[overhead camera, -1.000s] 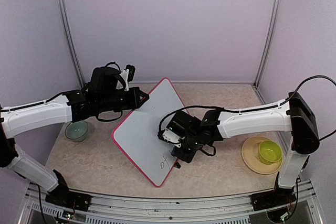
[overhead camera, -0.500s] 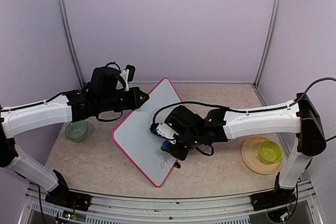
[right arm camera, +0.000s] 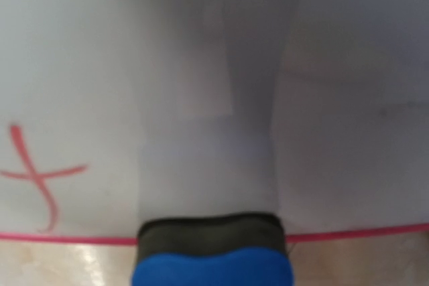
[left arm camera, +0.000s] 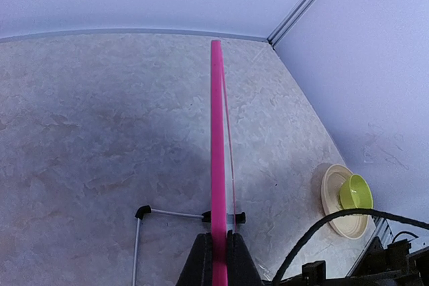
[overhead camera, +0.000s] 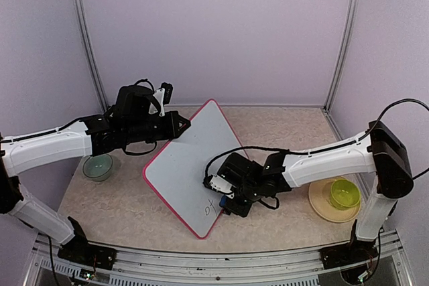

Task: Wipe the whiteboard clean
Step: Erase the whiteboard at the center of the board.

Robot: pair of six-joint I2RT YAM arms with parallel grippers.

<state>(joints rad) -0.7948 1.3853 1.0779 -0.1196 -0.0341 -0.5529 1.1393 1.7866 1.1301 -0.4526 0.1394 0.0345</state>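
Observation:
The whiteboard (overhead camera: 184, 162), white with a pink rim, stands tilted on the table like a diamond. Dark handwriting (overhead camera: 212, 207) remains near its lower corner. My left gripper (overhead camera: 180, 127) is shut on the board's upper left rim; the left wrist view shows that rim (left arm camera: 216, 132) edge-on between the fingers (left arm camera: 201, 262). My right gripper (overhead camera: 228, 200) holds a blue eraser (right arm camera: 213, 269), and the eraser's black felt (right arm camera: 211, 231) presses the board just above the lower right rim. A red mark (right arm camera: 33, 179) lies to the eraser's left. The right fingers themselves are hidden.
A translucent green bowl (overhead camera: 98, 167) sits at the left by the left arm. A yellow plate (overhead camera: 320, 203) with a lime bowl (overhead camera: 344, 193) is at the right. The board's wire stand with black feet (left arm camera: 142, 211) rests behind it. Walls close in on three sides.
The right gripper swept the eraser up and left across the board, then came back down to the lower right rim. The left arm and the board stayed still.

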